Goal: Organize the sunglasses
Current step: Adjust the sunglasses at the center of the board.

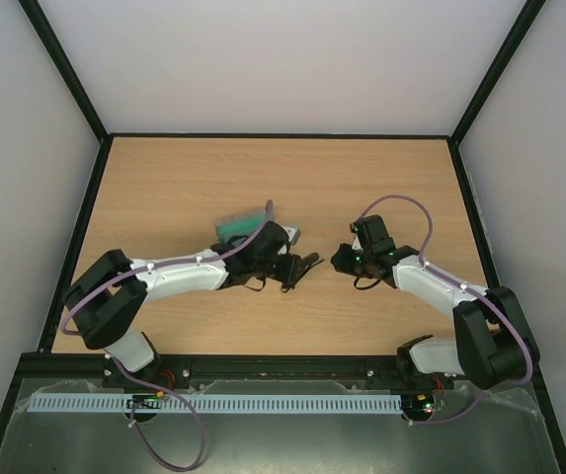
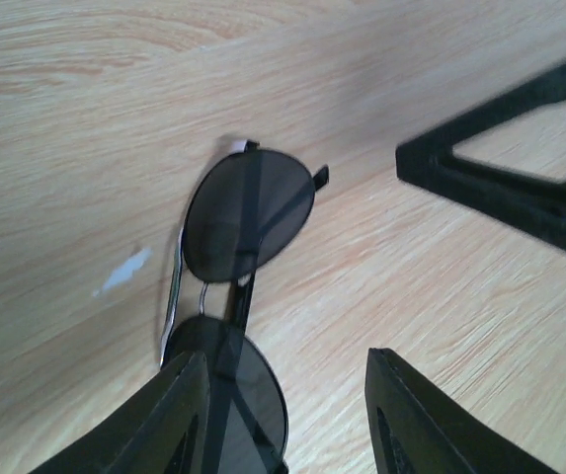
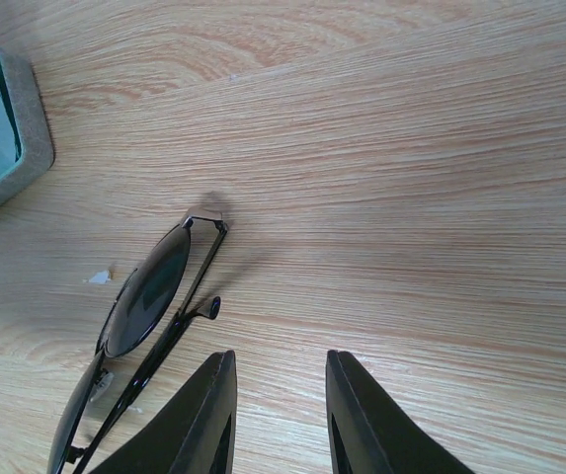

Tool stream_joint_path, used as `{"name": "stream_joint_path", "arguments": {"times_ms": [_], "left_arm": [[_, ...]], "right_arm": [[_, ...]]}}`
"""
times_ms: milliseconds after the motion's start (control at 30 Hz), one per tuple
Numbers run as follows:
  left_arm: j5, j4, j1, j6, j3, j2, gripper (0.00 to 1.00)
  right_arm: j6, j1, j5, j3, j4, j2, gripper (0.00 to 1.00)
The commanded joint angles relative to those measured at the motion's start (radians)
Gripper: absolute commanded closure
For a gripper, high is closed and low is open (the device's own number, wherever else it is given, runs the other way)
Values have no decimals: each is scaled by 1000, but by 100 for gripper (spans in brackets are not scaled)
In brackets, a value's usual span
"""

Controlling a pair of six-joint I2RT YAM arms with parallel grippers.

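The sunglasses [image 1: 308, 264] sit on the table's middle between my two grippers, folded, with round dark lenses and a thin dark frame. In the left wrist view the sunglasses [image 2: 248, 212] stretch away from my left gripper [image 2: 287, 360]. Its jaws stand wide apart, and the near lens lies beside its left finger [image 2: 164, 415]. In the right wrist view the sunglasses [image 3: 149, 291] lie left of my right gripper [image 3: 280, 357], which is open with nothing between its fingers. In the top view the left gripper [image 1: 297, 269] and right gripper [image 1: 340, 259] face each other closely.
The grey case with green lining [image 1: 243, 225] lies open just behind the left wrist; its corner shows in the right wrist view [image 3: 28, 148]. The right gripper's black finger [image 2: 500, 173] shows in the left wrist view. A small white speck [image 2: 124, 272] lies on the wood.
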Motion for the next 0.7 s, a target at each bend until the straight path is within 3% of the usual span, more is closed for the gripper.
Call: {"name": "stream_joint_path", "arguments": {"times_ms": [0, 67, 133, 667], "left_arm": [[-253, -217, -92, 8, 41, -33, 58], [-300, -255, -140, 1, 64, -16, 67], [-352, -293, -187, -9, 96, 11, 70], [-505, -362, -228, -19, 198, 158, 67]], "right_arm": [[-11, -5, -19, 3, 15, 18, 73], [-11, -4, -20, 2, 19, 25, 73], [-12, -5, -20, 2, 20, 27, 73], [-14, -6, -33, -10, 46, 41, 73]]}}
